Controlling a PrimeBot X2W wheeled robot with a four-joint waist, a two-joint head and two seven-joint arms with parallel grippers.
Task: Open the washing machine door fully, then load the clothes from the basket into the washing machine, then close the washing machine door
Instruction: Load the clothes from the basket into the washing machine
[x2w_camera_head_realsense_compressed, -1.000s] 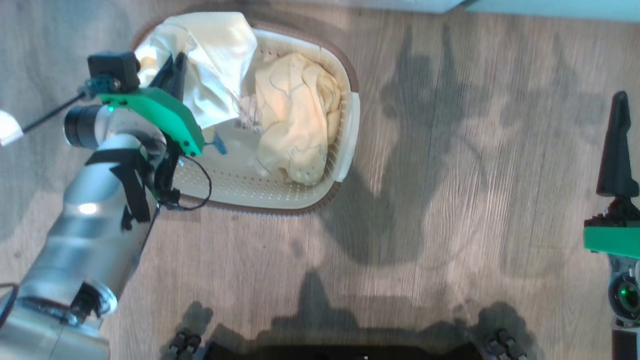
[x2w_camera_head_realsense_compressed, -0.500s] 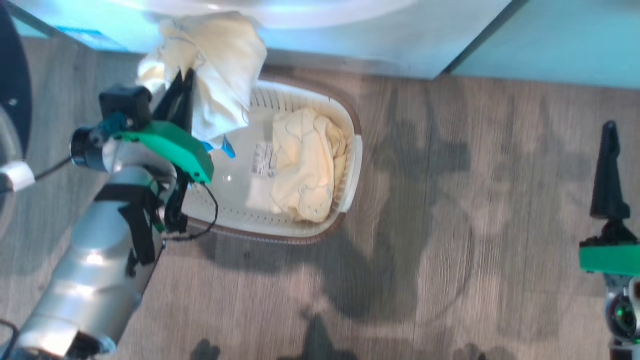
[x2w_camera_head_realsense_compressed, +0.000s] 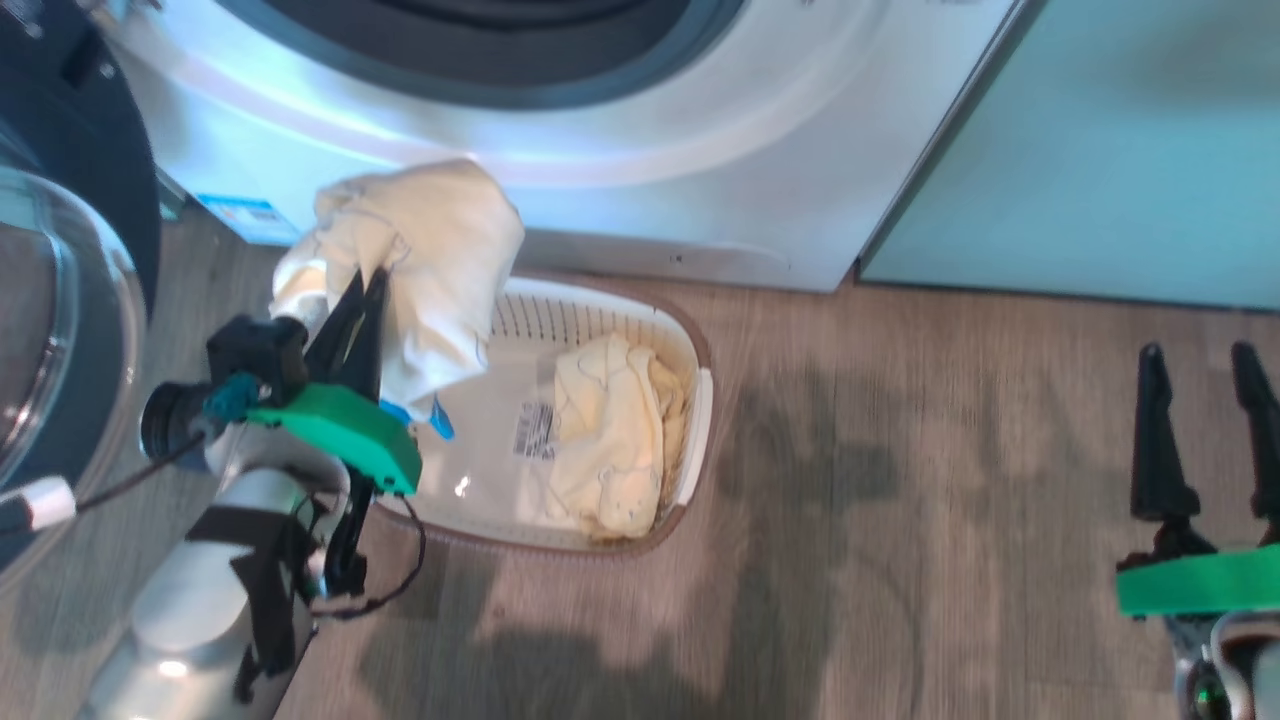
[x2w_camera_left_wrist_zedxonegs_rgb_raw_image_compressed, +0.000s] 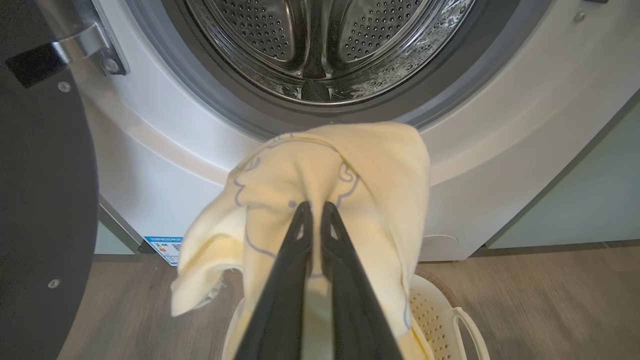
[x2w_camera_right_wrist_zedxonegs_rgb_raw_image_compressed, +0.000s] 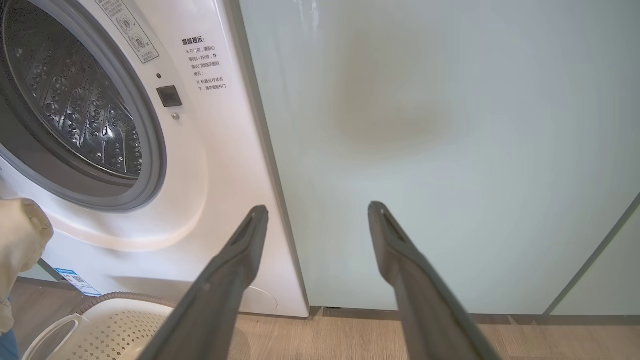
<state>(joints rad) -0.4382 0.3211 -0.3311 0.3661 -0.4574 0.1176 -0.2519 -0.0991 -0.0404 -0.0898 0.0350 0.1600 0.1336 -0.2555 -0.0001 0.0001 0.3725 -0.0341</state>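
- Garment in hand: my left tool is pinched tight on a pale yellow soft garment with a blue-outlined bear drawing. The cloth drapes over both fingers and hangs above the left end of the small cream perforated plastic basket.
- The grey-ringed round opening with its steel drum, in the big white front-loading washing machine, lies ahead of and above that tool's fingertips. The fingers point roughly at its lower rim, so I judge the coming move to be a lift and a push forward along them.
- The wide black-rimmed round door with a clear glass bowl stands swung open on the left, off that path.
- A second pale yellow garment lies in the basket's right half.
- My right tool is spread wide, holding nothing, well apart to the right before the pale green cabinet panel. The left arm is nearer the opening.
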